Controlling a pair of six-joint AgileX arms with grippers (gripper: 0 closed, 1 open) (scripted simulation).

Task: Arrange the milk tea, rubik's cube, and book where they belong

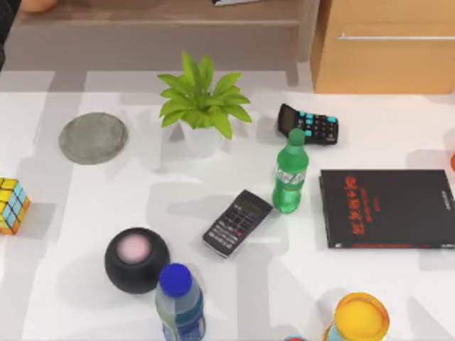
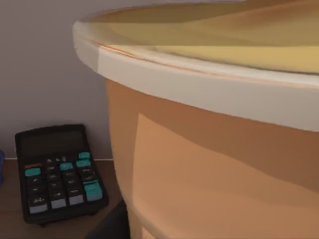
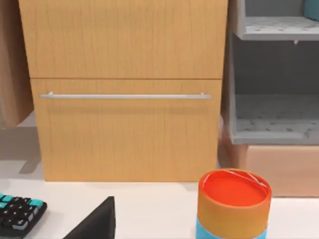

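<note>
The milk tea (image 2: 209,164), an orange-tan cup with a pale rim and creamy top, looms very close in the left wrist view. It stands on a wooden surface beside a black calculator (image 2: 57,172). A dark part of my left gripper (image 2: 112,224) lies against the cup's lower side. In the top view the milk tea (image 1: 35,4) shows as an orange-tan edge on the wooden shelf at the far left. The rubik's cube (image 1: 12,206) sits at the table's left edge. A light-blue corner (image 3: 313,9) shows on the grey shelf; I cannot tell whether it is the book.
On the table stand a potted plant (image 1: 201,106), a grey coaster (image 1: 93,138), a green bottle (image 1: 289,174), two calculators (image 1: 308,125) (image 1: 237,222), a black book with red lettering (image 1: 387,208), a black sphere (image 1: 136,259), a blue-capped bottle (image 1: 179,302) and a yellow-topped can (image 1: 361,317). A drawer cabinet (image 3: 124,99) and an orange-topped can (image 3: 233,201) face my right wrist.
</note>
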